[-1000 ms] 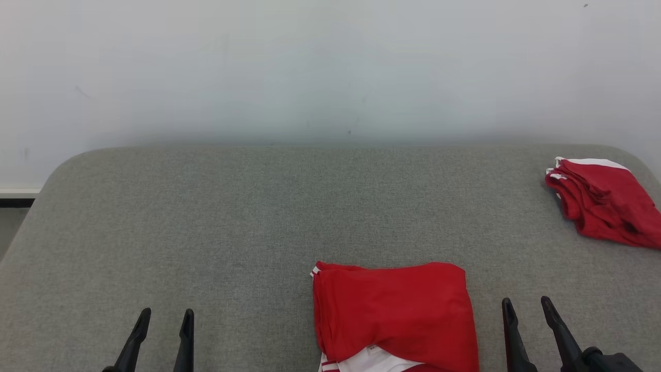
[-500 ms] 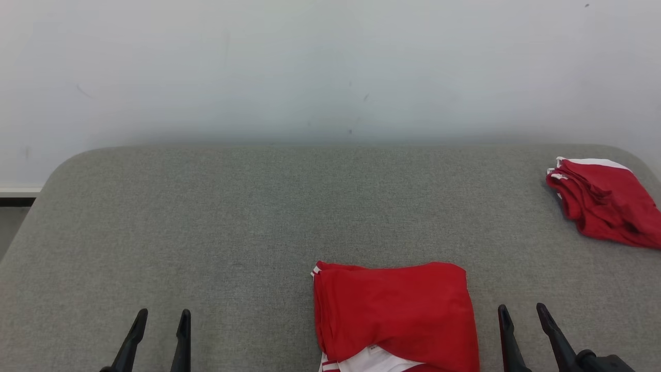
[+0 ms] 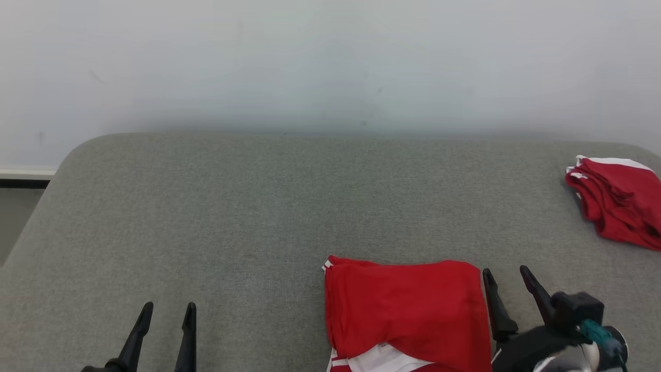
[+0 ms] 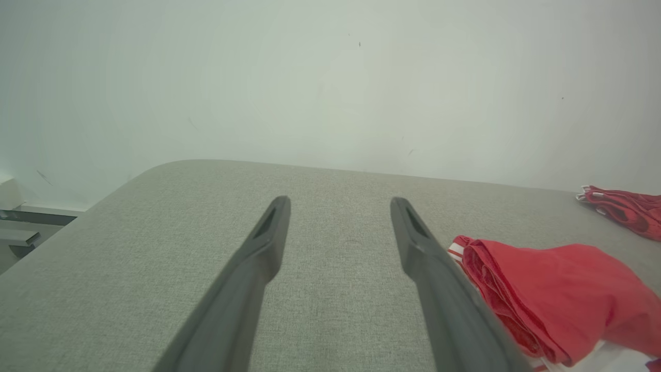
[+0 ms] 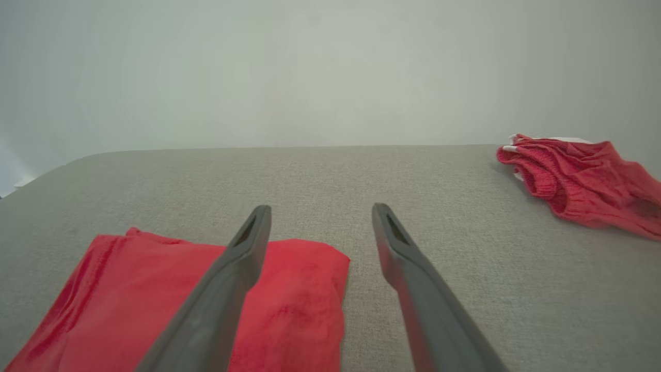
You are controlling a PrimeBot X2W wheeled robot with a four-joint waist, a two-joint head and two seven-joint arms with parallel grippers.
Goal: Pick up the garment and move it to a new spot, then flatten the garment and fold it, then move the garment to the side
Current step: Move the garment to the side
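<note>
Start at the far left: your left gripper (image 3: 169, 307) hangs over the bare grey tabletop (image 3: 232, 206), fingers spread wide and holding nothing, well apart from the work. If the lift goes ahead one-handed, that side of the cloth has no support and will likely droop and spill its layers. Moving in, the folded red garment (image 3: 408, 305) lies at the near edge of the table, right of centre, with white trim peeking out at its near end. It sits close to that edge, so a careless tug toward you could slide it off. Right beside it is your right gripper (image 3: 505, 270), jaws wide and empty. In the right wrist view it straddles the garment's right border, one finger over red cloth and the other over grey. Close there and you may pinch only the top layer, and the fold peels open as you rise. Drag rather than lift and the textured surface will probably bunch it. At the far right sits another red pile (image 3: 617, 201). Set down too near it and the two could tangle.
</note>
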